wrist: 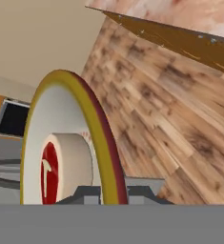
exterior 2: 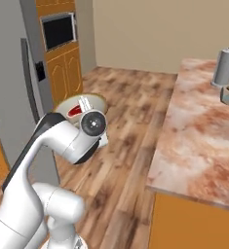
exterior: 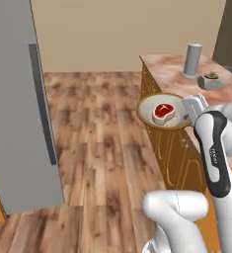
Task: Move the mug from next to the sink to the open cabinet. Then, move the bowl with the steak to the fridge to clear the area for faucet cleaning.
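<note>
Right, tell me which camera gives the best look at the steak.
The left base view: the steak lies face-up in the bowl, its whole red top and white fat edge visible. The right base view shows a red sliver behind the wrist. The hand view sees it edge-on inside the rim.

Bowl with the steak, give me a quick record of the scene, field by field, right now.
bowl: held in the air over the wood floor, beside the counter's end
steak: lying in the bowl
gripper: shut on the bowl's rim
fridge: grey side to the left, door closed in the left base view
counter: marbled top carrying a grey canister and a small plant dish
</note>
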